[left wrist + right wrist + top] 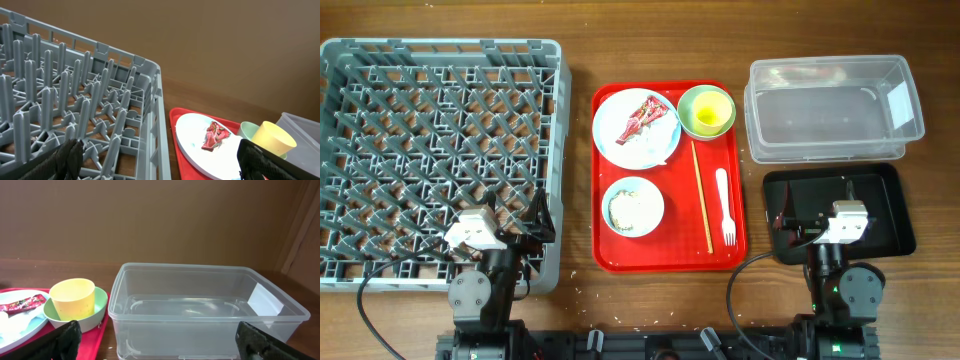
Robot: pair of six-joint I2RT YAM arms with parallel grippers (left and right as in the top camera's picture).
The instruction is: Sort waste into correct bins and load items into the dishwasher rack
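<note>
With the left end effector open over the dishwasher rack, the light, crinkly wrapper lies on the pale blue plate, likely best pinched at a raised fold, while the right end effector is open above the black tray.

A robot lab staged as a canteen dish return: two arms at the tabletop's front edge, dish rack, red meal tray.

Left tool and right tool both spread wide and empty
</note>
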